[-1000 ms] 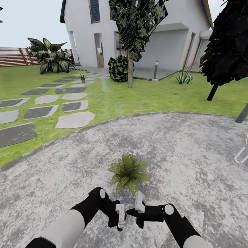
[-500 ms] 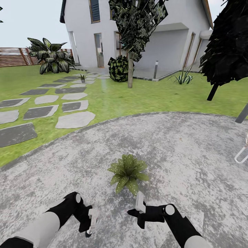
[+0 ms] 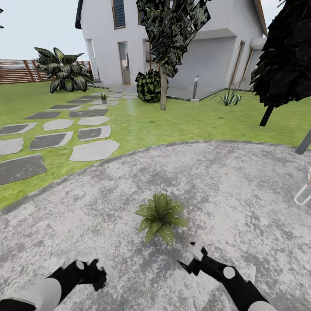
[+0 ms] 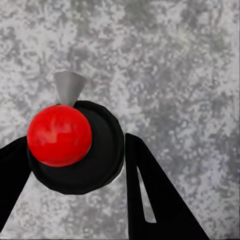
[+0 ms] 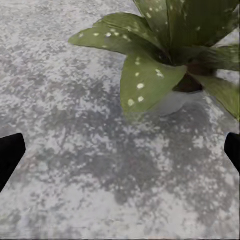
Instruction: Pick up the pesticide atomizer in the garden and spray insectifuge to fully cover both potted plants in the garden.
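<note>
One potted plant, a low rosette of broad green leaves, stands on the grey paved circle of the garden. Whitish specks dot its leaves. My left gripper is low at the left, well to the left of the plant. It is shut on the pesticide atomizer, which shows from above as a dark round body with a red tip, held between the black fingers. My right gripper hangs open just right of the plant, with nothing between its fingertips.
Stepping stones cross the lawn at the left toward a white house; a small plant in a pot stands far along them. A tree trunk, a boxy shrub, a big striped-leaf palm, a slatted fence and a white frame ring the paving.
My left arm has swung left and down, away from the plant, with the atomizer in it. My right arm has dropped lower and shifted right, and its gripper has turned.
</note>
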Controlling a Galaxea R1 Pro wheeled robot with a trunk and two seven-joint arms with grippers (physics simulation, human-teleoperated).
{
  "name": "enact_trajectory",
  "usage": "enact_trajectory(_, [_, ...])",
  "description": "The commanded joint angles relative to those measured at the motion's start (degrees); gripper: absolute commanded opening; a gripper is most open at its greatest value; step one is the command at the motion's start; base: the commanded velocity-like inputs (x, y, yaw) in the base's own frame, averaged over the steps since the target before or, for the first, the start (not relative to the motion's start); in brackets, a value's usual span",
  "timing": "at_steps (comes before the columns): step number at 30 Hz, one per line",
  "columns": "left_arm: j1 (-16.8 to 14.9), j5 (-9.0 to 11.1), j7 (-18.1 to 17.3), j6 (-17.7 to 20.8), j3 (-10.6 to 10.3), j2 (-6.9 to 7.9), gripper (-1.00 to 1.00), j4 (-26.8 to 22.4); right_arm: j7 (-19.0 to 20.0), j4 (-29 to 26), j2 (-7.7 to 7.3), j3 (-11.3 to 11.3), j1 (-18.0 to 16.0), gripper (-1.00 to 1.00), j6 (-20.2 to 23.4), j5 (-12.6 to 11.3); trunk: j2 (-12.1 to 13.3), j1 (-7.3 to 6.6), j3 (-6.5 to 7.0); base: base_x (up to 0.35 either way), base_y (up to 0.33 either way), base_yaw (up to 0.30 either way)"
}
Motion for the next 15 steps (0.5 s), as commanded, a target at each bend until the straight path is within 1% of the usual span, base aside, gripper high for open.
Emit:
enact_trajectory(1, [0.96, 5.02, 4.47, -0.85, -0.29, 0.0, -1.0, 0.78, -4.01, 3.44, -0.12, -1.38, -0.03, 1.0, -0.36, 0.34, -0.02, -0.01, -0.04, 0.0, 0.0, 0.0])
enact_trajectory(2, [1.78, 8.12, 7.02, -1.79, -0.29, -0.06, -1.0, 1.05, -7.12, 5.69, -0.18, -2.21, -0.02, 1.0, -0.43, 0.33, -0.02, -0.01, -0.04, 0.0, 0.0, 0.0])
enact_trajectory(4, [3.59, 17.15, 13.56, -5.83, -0.26, -0.14, -1.0, 1.56, -17.59, 11.56, -0.21, -4.16, 0.05, 1.0, -1.5, 0.26, -0.02, -0.01, -0.04, 0.0, 0.0, 0.0])
enact_trajectory(5, [3.9, 20.15, 15.46, -7.02, -0.24, -0.15, -1.0, 1.74, -21.06, 12.96, -0.21, -4.45, 0.06, 1.0, -2.47, 0.25, -0.02, -0.01, -0.04, 0.0, 0.0, 0.0])
enact_trajectory(6, [4.6, 24.85, 17.73, -8.41, -0.22, -0.16, -1.0, 1.9, -25.98, 14.75, -0.16, -4.69, 0.17, 1.0, -4.77, 0.21, -0.02, -0.01, -0.04, 0.0, 0.0, 0.0])
enact_trajectory(7, [5.86, 29.61, 19.19, -9.38, -0.24, -0.16, -1.0, 1.9, -30.39, 16.41, -0.14, -4.84, 0.74, 1.0, -7.77, 0.18, -0.02, -0.01, -0.04, 0.0, 0.0, 0.0])
enact_trajectory(8, [6.7, 32.54, 19.76, -9.84, -0.26, -0.16, -1.0, 1.85, -33.09, 17.49, -0.13, -4.91, 1.29, 1.0, -9.85, 0.15, -0.02, -0.01, -0.04, 0.0, 0.0, 0.0])
enact_trajectory(9, [7.7, 36.12, 20.25, -10.24, -0.27, -0.16, -1.0, 1.8, -37.1, 19.01, -0.12, -4.97, 2.18, 1.0, -12.65, 0.04, -0.02, -0.01, -0.04, 0.0, 0.0, 0.0])
enact_trajectory(10, [8.11, 37.61, 20.44, -10.4, -0.28, -0.16, -1.0, 1.85, -39.47, 19.88, -0.12, -5.0, 2.76, 1.0, -13.85, -0.13, -0.02, -0.01, -0.04, 0.0, 0.0, 0.0])
enact_trajectory(11, [8.56, 39.09, 20.6, -10.53, -0.28, -0.15, -1.0, 1.94, -42.47, 20.85, -0.12, -5.02, 3.71, 1.0, -14.93, -0.79, -0.02, -0.01, -0.04, 0.0, 0.0, 0.0])
enact_trajectory(12, [9.33, 39.98, 20.68, -10.6, -0.3, -0.13, -1.0, 1.97, -44.26, 21.35, -0.1, -5.03, 4.58, 1.0, -15.46, -1.81, -0.02, -0.01, -0.04, 0.0, 0.0, 0.0])
enact_trajectory(14, [10.95, 40.56, 20.74, -10.64, -0.35, -0.15, -1.0, 1.77, -45.6, 21.67, 0.19, -5.04, 5.27, 1.0, -15.81, -3.76, -0.02, -0.01, -0.04, 0.0, 0.0, 0.0])
enact_trajectory(15, [11.86, 40.8, 20.63, -10.66, -0.5, -0.39, -1.0, 1.79, -46.16, 21.95, 0.43, -5.04, 5.6, 1.0, -15.92, -8.74, -0.02, -0.01, -0.04, 0.0, 0.0, 0.0])
